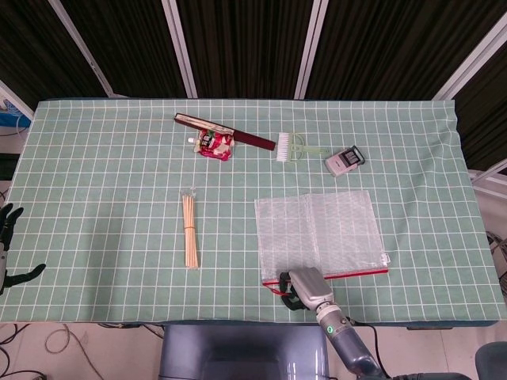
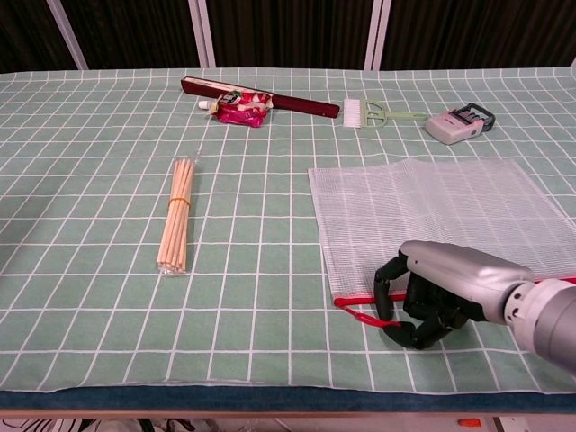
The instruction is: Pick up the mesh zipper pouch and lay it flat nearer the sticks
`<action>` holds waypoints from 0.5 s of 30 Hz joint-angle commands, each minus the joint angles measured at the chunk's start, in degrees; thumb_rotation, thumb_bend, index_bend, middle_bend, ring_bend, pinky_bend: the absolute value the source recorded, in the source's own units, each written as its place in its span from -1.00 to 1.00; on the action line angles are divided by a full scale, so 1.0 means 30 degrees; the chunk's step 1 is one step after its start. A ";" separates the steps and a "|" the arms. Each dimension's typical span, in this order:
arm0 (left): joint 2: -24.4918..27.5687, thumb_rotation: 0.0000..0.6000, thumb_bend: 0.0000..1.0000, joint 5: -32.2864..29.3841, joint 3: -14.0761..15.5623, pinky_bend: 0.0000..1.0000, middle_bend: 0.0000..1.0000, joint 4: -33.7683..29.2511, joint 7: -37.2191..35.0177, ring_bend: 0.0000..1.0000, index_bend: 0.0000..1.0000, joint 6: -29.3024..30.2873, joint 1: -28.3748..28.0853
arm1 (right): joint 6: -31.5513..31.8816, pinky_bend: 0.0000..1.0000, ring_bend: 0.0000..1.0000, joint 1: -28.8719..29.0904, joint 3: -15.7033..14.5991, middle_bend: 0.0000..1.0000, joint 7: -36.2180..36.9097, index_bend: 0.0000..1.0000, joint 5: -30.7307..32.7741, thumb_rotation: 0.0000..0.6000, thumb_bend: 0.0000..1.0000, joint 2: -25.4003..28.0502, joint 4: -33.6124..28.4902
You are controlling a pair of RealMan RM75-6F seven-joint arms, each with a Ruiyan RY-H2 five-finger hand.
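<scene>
The mesh zipper pouch [image 1: 321, 233] [image 2: 432, 207] lies flat on the green checked cloth, right of centre, its red zipper edge along the near side. My right hand [image 1: 305, 286] [image 2: 441, 292] sits at the pouch's near-left corner, fingers and thumb curled around the red zipper end and its pull. The corner still rests on the cloth. The bundle of wooden sticks [image 1: 190, 231] [image 2: 177, 214] lies to the left of the pouch, a clear gap between them. My left hand [image 1: 9, 245] hangs off the table's left edge, fingers apart and holding nothing.
At the back lie a long dark red case [image 1: 226, 131], a red sachet [image 1: 215, 146], a small white-and-green brush [image 1: 289, 147] and a grey stamp-like device [image 1: 344, 161]. Bare cloth [image 1: 230, 237] separates the sticks from the pouch.
</scene>
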 commanded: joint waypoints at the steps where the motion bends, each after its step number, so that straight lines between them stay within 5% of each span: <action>1: 0.0007 1.00 -1.00 0.0006 0.0002 -1.00 -1.00 -0.0003 -0.0009 -1.00 -1.00 0.0005 0.0002 | 0.0009 0.89 1.00 -0.0015 -0.0018 1.00 -0.0019 0.14 0.0003 1.00 -0.06 0.0008 0.0009; 15: 0.0069 1.00 -1.00 0.0037 0.0025 -1.00 -1.00 -0.0028 -0.0196 -1.00 -1.00 -0.0061 -0.0016 | 0.0103 0.89 1.00 -0.0138 -0.0150 1.00 -0.0110 0.24 -0.0106 1.00 0.19 -0.0009 0.0053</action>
